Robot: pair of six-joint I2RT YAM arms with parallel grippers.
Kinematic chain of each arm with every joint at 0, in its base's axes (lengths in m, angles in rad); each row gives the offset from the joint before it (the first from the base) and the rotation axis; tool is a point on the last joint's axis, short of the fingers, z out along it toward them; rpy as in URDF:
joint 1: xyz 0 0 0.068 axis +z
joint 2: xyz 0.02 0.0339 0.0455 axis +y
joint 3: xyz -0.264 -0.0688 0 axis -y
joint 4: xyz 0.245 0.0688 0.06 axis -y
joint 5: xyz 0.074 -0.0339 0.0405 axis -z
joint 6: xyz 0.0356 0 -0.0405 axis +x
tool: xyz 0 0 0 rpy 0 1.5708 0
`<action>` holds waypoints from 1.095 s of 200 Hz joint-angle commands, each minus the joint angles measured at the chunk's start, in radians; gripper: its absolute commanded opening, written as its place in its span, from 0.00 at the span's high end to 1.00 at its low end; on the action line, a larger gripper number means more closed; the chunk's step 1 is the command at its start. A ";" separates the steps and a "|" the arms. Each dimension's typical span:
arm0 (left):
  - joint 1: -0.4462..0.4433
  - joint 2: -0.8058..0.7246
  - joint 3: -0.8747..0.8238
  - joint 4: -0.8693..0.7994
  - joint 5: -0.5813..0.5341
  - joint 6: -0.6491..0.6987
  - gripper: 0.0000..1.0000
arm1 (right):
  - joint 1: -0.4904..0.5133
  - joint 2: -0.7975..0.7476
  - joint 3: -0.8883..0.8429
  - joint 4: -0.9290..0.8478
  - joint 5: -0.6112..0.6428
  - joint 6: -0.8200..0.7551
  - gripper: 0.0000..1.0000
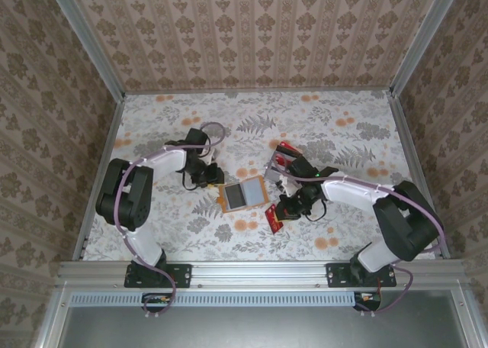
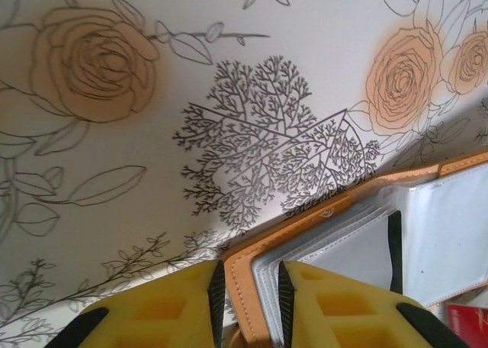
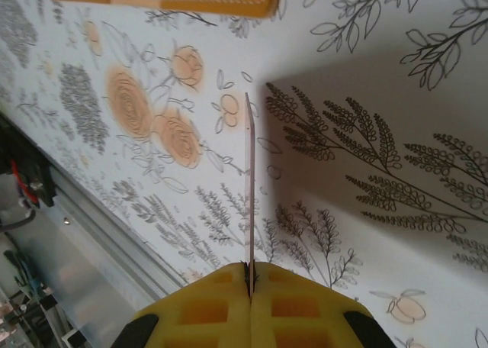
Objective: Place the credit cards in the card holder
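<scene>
**Item 1: card holder** [image 1: 242, 194]. Open flat on bench [image 1: 343, 111], grey inside up, between the two arms. Cut off at right edge of left wrist view and at top edge of right wrist view. Pocket contents too blurred to tell. Left edge not yet pinched by closing left gripper [image 2: 248, 306], jaws narrowly parted around orange cover and a few clear leaves.

**Item 2: red credit card** [image 1: 272, 217]. Clamped in fully closed right gripper [image 3: 250, 281]. Near card holder's right front corner, apart from it. Seen edge-on from right wrist, face unreadable. Contact with bench not discernible.

**Item 3: rack** [image 1: 280, 159]. Behind right arm, partly covered. Red contents hard to make out.

**Item 4: red corner** [image 2: 467, 327]. Bottom right of left wrist view, cut off, identity uncertain.
</scene>
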 commanded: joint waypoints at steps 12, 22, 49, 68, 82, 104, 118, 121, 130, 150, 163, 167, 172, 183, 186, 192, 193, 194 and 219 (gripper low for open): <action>-0.032 -0.011 -0.043 -0.007 -0.003 0.014 0.72 | 0.010 0.070 0.085 0.033 0.082 0.022 1.00; -0.036 -0.016 -0.058 -0.002 -0.005 0.009 0.73 | 0.010 0.085 0.113 0.034 0.113 0.022 1.00; -0.041 -0.049 -0.117 0.009 -0.004 -0.012 0.76 | 0.010 0.134 0.196 0.050 0.149 0.028 1.00; -0.046 -0.093 -0.164 0.010 -0.005 -0.033 0.78 | 0.010 0.184 0.268 0.045 0.169 0.021 1.00; -0.047 -0.128 -0.205 0.013 -0.002 -0.053 0.78 | 0.012 0.233 0.333 0.033 0.170 0.012 1.00; -0.114 -0.171 -0.254 0.025 -0.002 -0.095 0.78 | 0.012 0.323 0.423 0.009 0.178 -0.011 1.00; -0.148 -0.191 -0.284 0.042 -0.002 -0.131 0.78 | 0.014 0.373 0.483 -0.017 0.195 -0.029 1.00; -0.155 -0.195 -0.290 0.047 -0.002 -0.139 0.78 | 0.014 0.383 0.495 -0.022 0.197 -0.034 1.00; -0.179 -0.204 -0.312 0.073 -0.002 -0.170 0.78 | 0.015 0.410 0.529 -0.032 0.200 -0.044 1.00; -0.234 -0.212 -0.364 0.163 0.008 -0.248 0.78 | 0.025 0.465 0.604 -0.090 0.198 -0.076 1.00; -0.267 -0.199 -0.381 0.220 0.009 -0.290 0.78 | 0.032 0.495 0.649 -0.123 0.199 -0.099 1.00; -0.275 -0.193 -0.382 0.235 0.009 -0.300 0.78 | 0.036 0.500 0.659 -0.128 0.197 -0.106 1.00; -0.288 -0.182 -0.382 0.252 0.008 -0.313 0.78 | 0.039 0.507 0.671 -0.133 0.194 -0.116 1.00; -0.319 -0.158 -0.369 0.292 0.006 -0.338 0.78 | 0.046 0.526 0.705 -0.158 0.188 -0.136 1.00; -0.329 -0.147 -0.365 0.302 0.006 -0.346 0.78 | 0.048 0.532 0.713 -0.162 0.184 -0.142 1.00; -0.347 -0.126 -0.352 0.323 0.005 -0.360 0.78 | 0.051 0.539 0.725 -0.168 0.177 -0.154 1.00; -0.351 -0.123 -0.349 0.325 0.005 -0.361 0.78 | 0.051 0.541 0.726 -0.169 0.176 -0.155 1.00; -0.354 -0.120 -0.346 0.327 0.005 -0.362 0.78 | 0.051 0.543 0.729 -0.171 0.176 -0.157 1.00; -0.432 -0.065 -0.281 0.386 0.009 -0.412 0.78 | 0.050 0.542 0.755 -0.193 0.203 -0.176 1.00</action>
